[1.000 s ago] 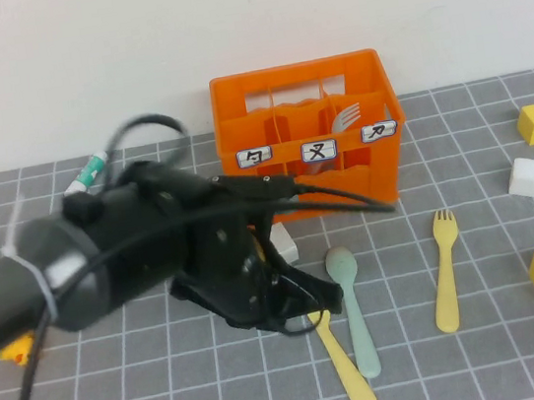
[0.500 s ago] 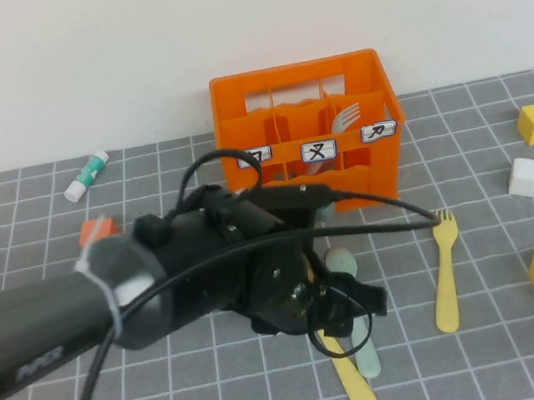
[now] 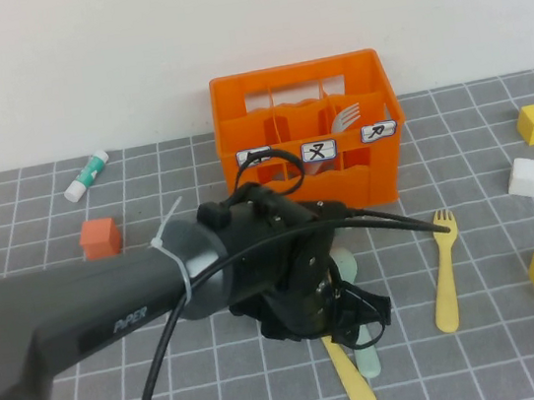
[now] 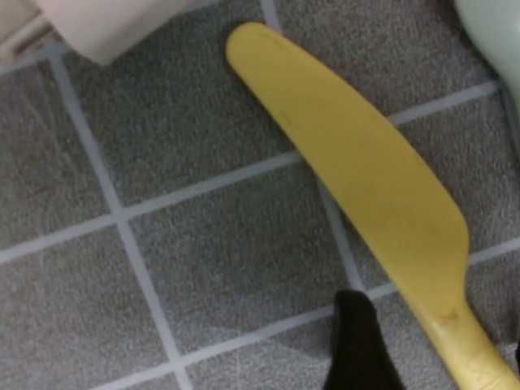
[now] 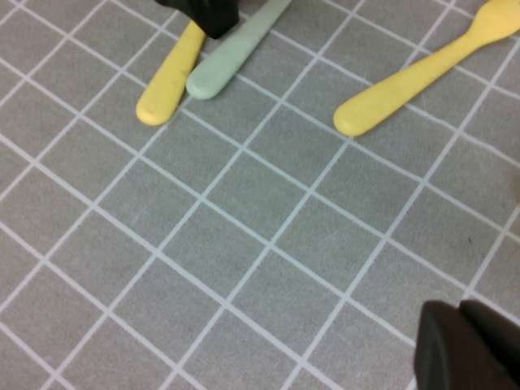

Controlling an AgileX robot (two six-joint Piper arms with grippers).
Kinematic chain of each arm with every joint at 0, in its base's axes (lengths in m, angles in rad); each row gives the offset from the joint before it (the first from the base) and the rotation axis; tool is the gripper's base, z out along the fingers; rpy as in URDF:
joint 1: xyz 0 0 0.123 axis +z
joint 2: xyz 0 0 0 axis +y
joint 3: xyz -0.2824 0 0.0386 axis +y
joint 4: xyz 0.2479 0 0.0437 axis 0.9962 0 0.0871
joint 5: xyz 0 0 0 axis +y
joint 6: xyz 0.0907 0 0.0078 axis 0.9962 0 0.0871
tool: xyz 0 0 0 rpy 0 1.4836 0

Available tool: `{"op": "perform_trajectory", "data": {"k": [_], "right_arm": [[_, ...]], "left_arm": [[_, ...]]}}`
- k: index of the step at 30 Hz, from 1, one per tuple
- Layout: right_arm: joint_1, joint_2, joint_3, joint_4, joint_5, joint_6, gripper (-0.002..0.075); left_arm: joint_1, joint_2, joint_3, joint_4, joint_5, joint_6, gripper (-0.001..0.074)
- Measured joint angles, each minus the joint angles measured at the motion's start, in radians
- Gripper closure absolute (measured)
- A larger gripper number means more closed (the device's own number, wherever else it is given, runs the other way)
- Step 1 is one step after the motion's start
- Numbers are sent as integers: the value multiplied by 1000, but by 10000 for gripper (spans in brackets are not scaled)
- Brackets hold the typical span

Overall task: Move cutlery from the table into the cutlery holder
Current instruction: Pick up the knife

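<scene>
Grey tiled surface [image 3: 58, 339]: our left hand [image 3: 348, 313] hovers open over the yellow knife [image 4: 357, 175] beside the pale green spoon [image 3: 364, 345]. Closing may snag both. Right hand [image 5: 467, 345] hangs closed, away from the cutlery holder [image 3: 308, 139].

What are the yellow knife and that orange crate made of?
The yellow knife looks like matte plastic: one even colour, dull surface, rounded moulded edges. The orange crate also seems plastic, slightly glossier, with thin moulded walls and cut-out slots. The left gripper hovers low over the knife; the right gripper sits above the tiled table, to one side.
</scene>
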Motion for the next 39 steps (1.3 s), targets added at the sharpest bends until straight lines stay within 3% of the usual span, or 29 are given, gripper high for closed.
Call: {"op": "perform_trajectory", "data": {"k": [16,27,39], "right_arm": [[0,0,0,0,0,0,729],[0,0,0,1,0,0,729],[0,0,0,1,0,0,729]], "left_arm": [[-10,10,-24,210,257,-50,359],[-10,-24,-20,219,260,-96,359],[-10,-256,60,104,190,-133,360]]}}
